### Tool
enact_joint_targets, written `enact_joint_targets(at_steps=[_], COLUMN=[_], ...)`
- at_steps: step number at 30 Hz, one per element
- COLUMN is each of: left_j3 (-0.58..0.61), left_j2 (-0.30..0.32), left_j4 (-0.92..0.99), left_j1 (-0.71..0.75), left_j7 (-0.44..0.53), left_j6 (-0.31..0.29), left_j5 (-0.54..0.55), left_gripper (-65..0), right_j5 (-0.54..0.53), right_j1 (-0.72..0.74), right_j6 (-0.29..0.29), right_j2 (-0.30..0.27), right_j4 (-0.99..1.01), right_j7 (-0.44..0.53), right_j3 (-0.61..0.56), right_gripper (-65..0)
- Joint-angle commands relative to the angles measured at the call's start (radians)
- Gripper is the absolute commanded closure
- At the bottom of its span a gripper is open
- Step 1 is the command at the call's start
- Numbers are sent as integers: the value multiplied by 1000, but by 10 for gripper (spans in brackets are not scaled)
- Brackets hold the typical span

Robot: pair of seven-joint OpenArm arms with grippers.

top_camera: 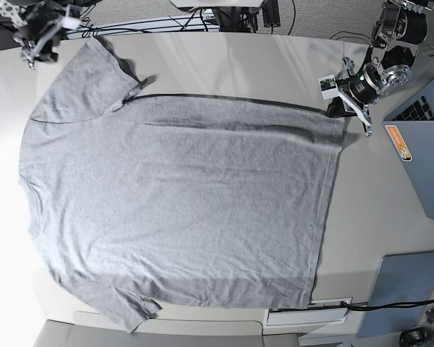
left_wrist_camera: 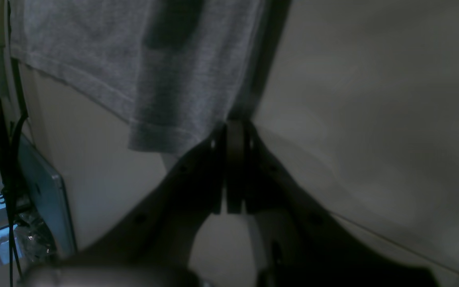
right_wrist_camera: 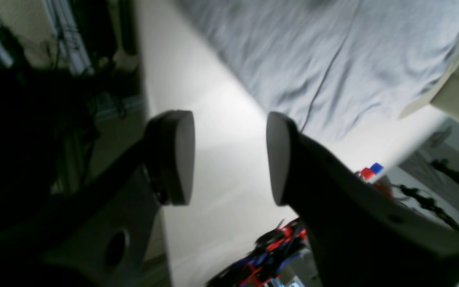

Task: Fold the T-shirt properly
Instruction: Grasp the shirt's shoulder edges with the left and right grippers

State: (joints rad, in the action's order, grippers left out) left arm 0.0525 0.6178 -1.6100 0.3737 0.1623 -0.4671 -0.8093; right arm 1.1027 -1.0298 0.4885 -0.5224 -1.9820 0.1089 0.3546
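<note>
The heather-grey T-shirt (top_camera: 181,202) lies spread flat on the white table (top_camera: 369,210), neck to the left and hem to the right. No lettering shows. My left gripper (top_camera: 341,110) is at the shirt's far hem corner. In the left wrist view its jaws are shut (left_wrist_camera: 235,127) right at the corner of the shirt (left_wrist_camera: 134,59), pinching its edge. My right gripper (top_camera: 37,43) is at the far left, beside the far sleeve. In the right wrist view it is open and empty (right_wrist_camera: 229,159) above bare table, and the shirt (right_wrist_camera: 313,52) lies beyond it.
A silver laptop with stickers (top_camera: 423,166) and a grey slab (top_camera: 405,282) lie at the table's right side. The laptop also shows in the left wrist view (left_wrist_camera: 42,191). Cables (top_camera: 224,18) run behind the table. Red and blue wires (right_wrist_camera: 269,251) hang below the table edge.
</note>
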Motion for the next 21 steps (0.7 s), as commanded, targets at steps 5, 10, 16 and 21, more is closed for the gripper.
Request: enact_joint_targets(at_steps=[5,10,16,21], left_j3=[4,4,4,4], left_j2=[5,2,2,2], left_j4=[8,8,8,8], left_j1=[14,14,14,14], left_j7=[-30,-30,-30,-30], left_j6=[-53,-53,-53,-53], left_j5=[-25,-25,-25,-25], left_gripper=[0,0,0,0], right_j5=[-2,-3,-32,-10], right_j1=[21,68,158,235], right_j6=[-3,-14,-11,-11], right_j2=[-13,-52,-54,-54], right_j4=[2,105,165,227], right_j7=[-7,-3,1,-31], right_j3=[-31,-32,-91,-186], right_gripper=[-286,-286,-286,-286])
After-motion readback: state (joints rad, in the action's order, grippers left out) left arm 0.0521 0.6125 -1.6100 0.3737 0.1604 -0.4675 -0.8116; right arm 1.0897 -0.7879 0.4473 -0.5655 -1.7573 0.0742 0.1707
